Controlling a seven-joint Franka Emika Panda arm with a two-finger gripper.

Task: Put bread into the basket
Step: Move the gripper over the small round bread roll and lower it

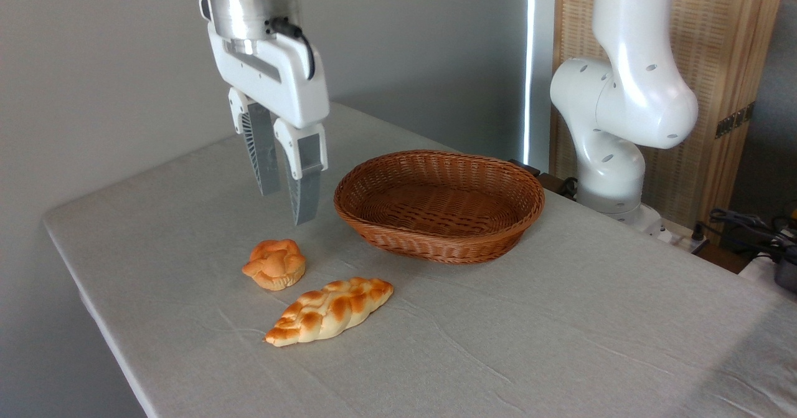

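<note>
The bread (274,263), a small round knotted bun with a golden-orange top and paler base, rests on the grey tablecloth left of centre. The basket (439,204), an oval reddish-brown wicker one, stands to its right and a little farther back, with nothing in it. My gripper (287,208) hangs in the air above the bun and slightly behind it, fingers pointing down. It is open, with a wide gap and nothing between the fingers. Its right finger is close to the basket's left rim.
A long braided loaf (330,310) with pointed ends lies just in front and right of the bun. The arm's white base (613,144) rises behind the basket at the right. The table's left edge (93,318) runs near the bun. Cables (747,225) lie at far right.
</note>
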